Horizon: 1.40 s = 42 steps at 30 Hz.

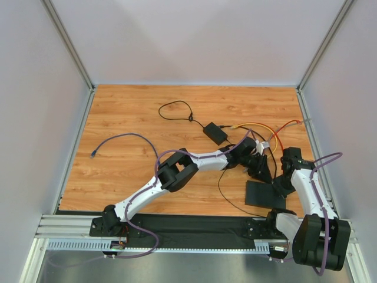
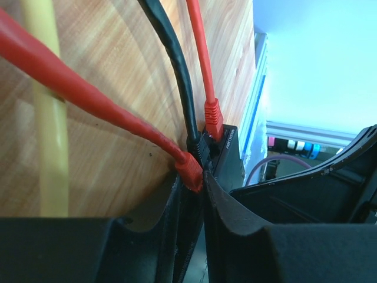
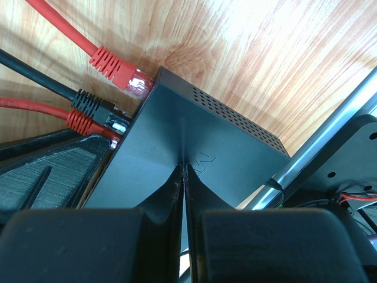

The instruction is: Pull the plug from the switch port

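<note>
On the left, my left gripper [image 2: 199,184] is clenched on the red plug [image 2: 189,170]. The plug is seated at the socket edge of the switch [image 1: 263,196], beside a black plug [image 3: 88,103] and a second red plug [image 3: 115,65]. The switch lies flat on the wooden table [image 1: 135,112], right of centre, near the front. Further right, my right gripper [image 3: 184,170] is closed tight, with its fingertips pressed against the switch's top face.

- Small white lettering [image 2: 228,136] runs along the narrow side of the black switch [image 2: 227,159], beside its cable sockets; it is too small and blurred to read.
- A faint raised mark [image 3: 204,160] sits on the switch's flat top; its letters cannot be made out.
- No other writing is legible.
</note>
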Tool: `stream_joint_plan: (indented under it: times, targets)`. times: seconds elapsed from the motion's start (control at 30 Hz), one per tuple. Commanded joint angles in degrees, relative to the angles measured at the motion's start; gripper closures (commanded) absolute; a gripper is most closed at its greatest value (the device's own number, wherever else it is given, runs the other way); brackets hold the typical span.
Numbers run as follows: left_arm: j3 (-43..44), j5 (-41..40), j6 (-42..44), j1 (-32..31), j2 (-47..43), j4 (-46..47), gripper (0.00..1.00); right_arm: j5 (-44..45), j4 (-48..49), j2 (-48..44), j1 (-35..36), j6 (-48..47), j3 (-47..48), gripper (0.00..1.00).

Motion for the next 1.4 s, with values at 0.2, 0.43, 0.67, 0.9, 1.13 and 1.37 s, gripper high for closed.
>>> stream_joint_plan:
  times: [0.2, 0.43, 0.67, 0.9, 1.13, 1.37]
  targets:
    - [1.7, 3.6, -5.3, -0.1, 1.5, 2.3, 0.92, 1.4, 0.2, 0.6, 0.2, -0.2, -0.1, 0.97]
    - [-1.6, 0.9, -3.8, 0.7, -0.4, 5.7, 1.0, 1.9, 0.8, 0.3, 0.4, 0.4, -0.5, 0.97]
    - [-6.0, -2.4, 1.1, 1.6, -3.7, 10.4, 1.0, 1.9, 1.3, 1.2, 0.4, 0.5, -0.9, 0.97]
    - [-7.8, -2.7, -3.2, 2.8, -3.9, 18.2, 1.0, 1.9, 1.5, 1.3, 0.4, 0.5, -1.0, 0.97]
    - [-10.4, -1.2, -10.4, 4.5, -4.0, 21.9, 1.0, 1.9, 1.0, 1.2, 0.3, 0.4, -0.4, 0.97]
    - [-7.7, 0.4, -8.7, 4.8, -3.7, 19.3, 1.0, 1.9, 1.6, 1.6, 0.4, 0.4, -1.1, 0.97]
